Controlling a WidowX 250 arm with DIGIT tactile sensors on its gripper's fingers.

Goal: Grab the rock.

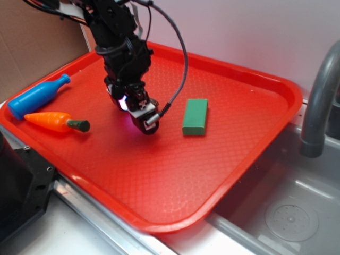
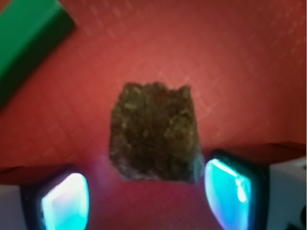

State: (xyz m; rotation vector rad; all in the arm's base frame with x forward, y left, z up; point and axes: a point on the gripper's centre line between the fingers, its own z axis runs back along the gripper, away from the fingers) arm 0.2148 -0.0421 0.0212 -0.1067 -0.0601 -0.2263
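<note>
The claw (image 2: pixel 146 191) hangs low over the red tray (image 1: pixel 255 138), its two glowing pads (image 2: pixel 64 203) spread apart — released, gripping nothing. In the wrist view the rock (image 2: pixel 154 132) lies on the tray between the pads and slightly ahead of them, its near right corner just beside the right pad; whether they touch is too blurred to tell. The arm hides the rock in the exterior view. The green block (image 1: pixel 195 117) lies flat near the claw, ahead and to the left in the wrist view. On the claw's other side — well apart, by the tray's edge — lie a blue bottle (image 1: pixel 37 96) and an orange carrot (image 1: pixel 54 121).
</note>
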